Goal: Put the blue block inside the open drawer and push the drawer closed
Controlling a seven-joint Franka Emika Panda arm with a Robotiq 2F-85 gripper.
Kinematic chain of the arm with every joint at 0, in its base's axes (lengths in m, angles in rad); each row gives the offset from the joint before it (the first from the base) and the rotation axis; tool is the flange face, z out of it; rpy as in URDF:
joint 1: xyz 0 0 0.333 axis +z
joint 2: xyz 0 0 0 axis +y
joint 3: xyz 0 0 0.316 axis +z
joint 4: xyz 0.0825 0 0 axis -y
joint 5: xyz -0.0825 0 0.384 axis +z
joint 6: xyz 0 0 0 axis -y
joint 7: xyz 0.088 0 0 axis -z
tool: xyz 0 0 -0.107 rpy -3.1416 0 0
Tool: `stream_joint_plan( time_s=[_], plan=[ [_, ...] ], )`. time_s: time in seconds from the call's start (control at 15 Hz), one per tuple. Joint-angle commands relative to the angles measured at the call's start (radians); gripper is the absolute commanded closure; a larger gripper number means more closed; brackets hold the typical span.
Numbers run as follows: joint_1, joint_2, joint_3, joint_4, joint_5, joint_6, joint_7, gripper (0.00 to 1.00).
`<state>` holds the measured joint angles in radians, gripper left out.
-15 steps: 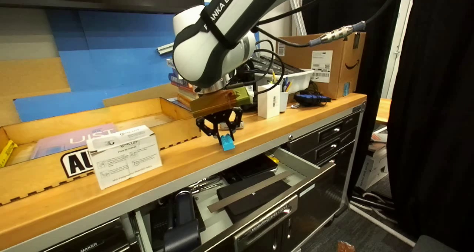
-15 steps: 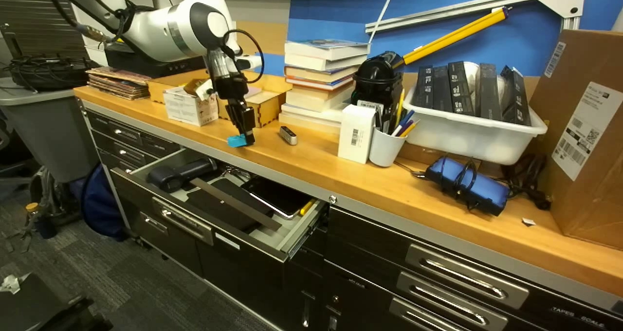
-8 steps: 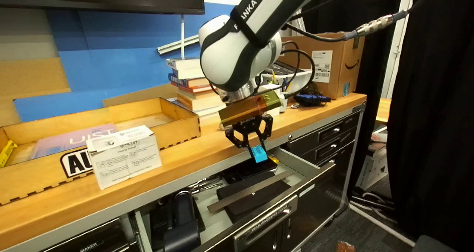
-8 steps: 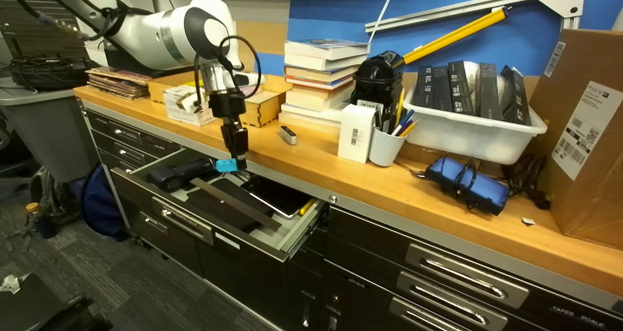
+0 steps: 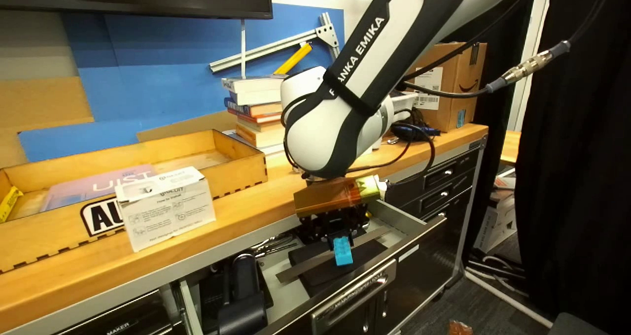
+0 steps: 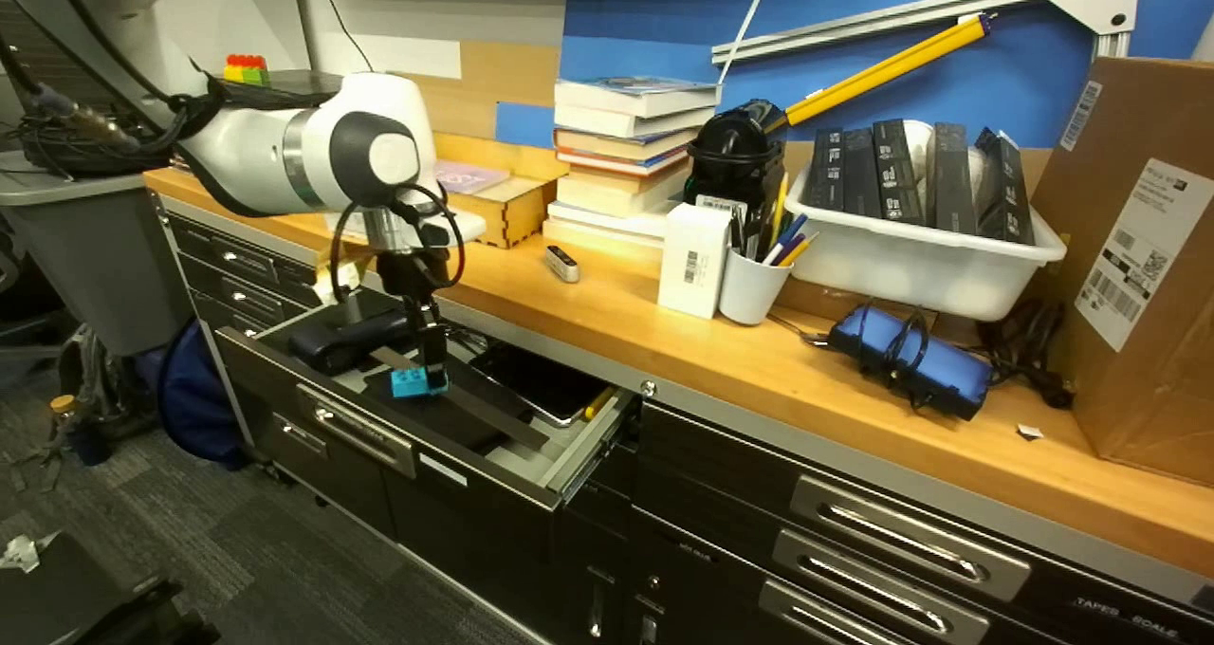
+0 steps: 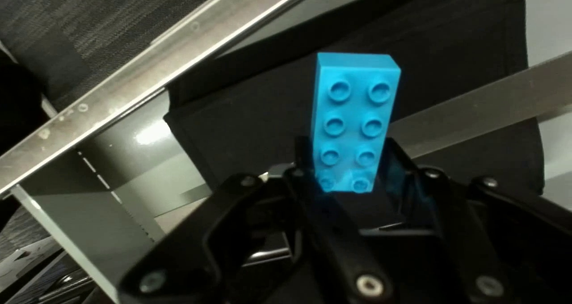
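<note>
Half a second on, the gripper (image 5: 341, 242) and the blue block (image 7: 355, 129) ride lower, shifted from beside the front edge of the wooden worktop (image 6: 531, 294) to farther out over the open drawer (image 5: 411, 240) in both exterior views. We find the gripper clenched on one end of the block, pinching its two long sides, with nothing yet let go. The block's long axis runs away from the wrist, studs turned to face the wrist view, and its free end points toward the drawer's front. Beneath it a flat black case (image 7: 250, 129) lies in the drawer, with a grey metal strip (image 7: 482, 105) crossing over it; the free end shows against the case, on the front side of that strip. Whether the block touches the case or hangs just above it, we cannot tell. We judge the coming move to be straight down until the block bears on the case, clear of the strip, and then a release. Held by one end, it may, we think, dip at the free end if dropped early. The drawer stands open, its push closed yet to come.
</note>
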<state>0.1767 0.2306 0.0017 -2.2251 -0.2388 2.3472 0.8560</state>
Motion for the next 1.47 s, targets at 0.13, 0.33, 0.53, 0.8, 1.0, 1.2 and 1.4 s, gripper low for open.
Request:
stream_joint_plan(
  time_s=[0.13, 0.33, 0.53, 0.8, 1.0, 1.2, 1.4],
  plan=[
    [-0.014, -0.096, 0.007, -0.069, 0.022, -0.042, -0.035, 0.08],
    [-0.036, -0.163, 0.004, -0.112, 0.023, -0.165, -0.065, 0.00],
    [-0.067, -0.190, 0.010, -0.154, 0.046, -0.263, -0.126, 0.00],
    [-0.082, -0.169, 0.019, -0.188, 0.091, -0.327, -0.233, 0.00],
    [-0.076, -0.140, 0.022, -0.209, 0.069, -0.277, -0.209, 0.00],
    [-0.057, -0.108, 0.035, -0.217, 0.033, -0.125, -0.142, 0.00],
    [-0.037, -0.073, 0.048, -0.195, 0.014, -0.030, -0.100, 0.00]
  ],
)
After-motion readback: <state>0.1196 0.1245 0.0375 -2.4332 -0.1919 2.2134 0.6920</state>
